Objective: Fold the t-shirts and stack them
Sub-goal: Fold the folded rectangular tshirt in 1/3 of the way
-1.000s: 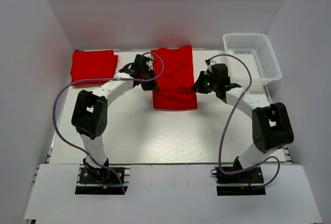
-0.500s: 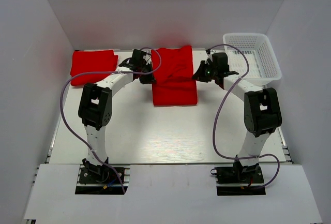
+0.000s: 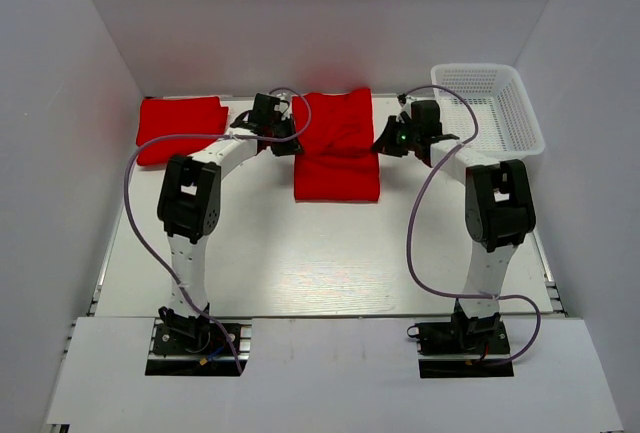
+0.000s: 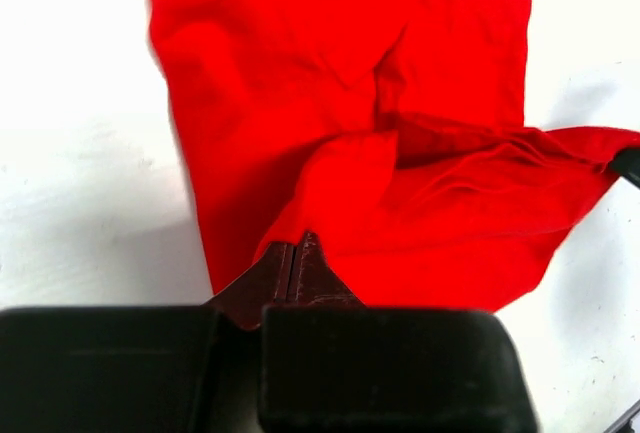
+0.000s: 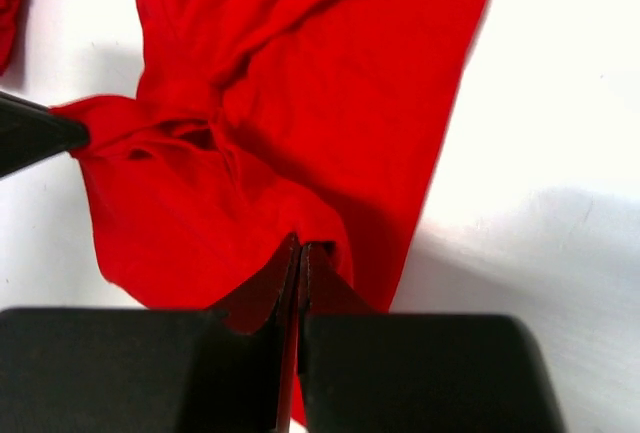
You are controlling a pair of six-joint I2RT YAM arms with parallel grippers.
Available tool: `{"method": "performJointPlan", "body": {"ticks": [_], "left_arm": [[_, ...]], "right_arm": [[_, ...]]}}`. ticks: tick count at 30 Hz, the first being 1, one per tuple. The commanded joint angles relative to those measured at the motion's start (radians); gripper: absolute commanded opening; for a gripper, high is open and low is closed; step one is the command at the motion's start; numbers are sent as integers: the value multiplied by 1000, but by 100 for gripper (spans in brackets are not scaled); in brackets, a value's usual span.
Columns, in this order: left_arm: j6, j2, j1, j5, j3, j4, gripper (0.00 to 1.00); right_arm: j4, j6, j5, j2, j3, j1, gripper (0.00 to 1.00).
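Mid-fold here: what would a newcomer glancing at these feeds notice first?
The bright red t-shirt at the table's far centre, with the left gripper and right gripper each shut on a lifted edge, one on either side. Next, a second red t-shirt lying folded in the far left corner, and the white mesh basket at the far right.

Top camera looks down from behind, far off; both wrist cameras, close, share the middle t-shirt (image 3: 337, 153).
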Motion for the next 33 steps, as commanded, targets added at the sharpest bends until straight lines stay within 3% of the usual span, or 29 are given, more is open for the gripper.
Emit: {"method": "performJointPlan", "body": {"ticks": [1, 10, 11, 12, 13, 14, 15, 16, 17, 20, 22, 33], "left_arm": [[28, 8, 8, 33, 49, 48, 0], [17, 37, 8, -18, 67, 85, 0], [17, 37, 8, -33, 91, 85, 5], [17, 51, 8, -44, 104, 56, 15], [17, 60, 17, -58, 115, 56, 44], [17, 60, 17, -73, 142, 34, 62], [8, 60, 26, -73, 156, 23, 72], [8, 60, 36, -108, 171, 14, 89], [8, 60, 36, -121, 205, 14, 100], [-1, 60, 56, -167, 272, -42, 100], [-1, 25, 65, -167, 282, -75, 100], [68, -241, 17, 14, -226, 40, 100]], "right_arm": [[71, -17, -27, 36, 76, -11, 0], [108, -24, -47, 100, 110, -22, 0], [106, -24, -42, 115, 129, -20, 2], [109, -24, -39, 128, 136, -25, 13], [112, -17, -48, 143, 147, -25, 23], [118, -17, -50, 157, 190, -33, 32], [114, -20, -52, 163, 208, -33, 55], [106, -27, -47, 169, 256, -34, 69], [96, -30, -47, 191, 286, -39, 90], [2, -50, -68, 197, 392, -42, 90], [-3, -50, -82, 147, 356, -36, 90], [7, -56, -125, -189, -164, -27, 90]]}}
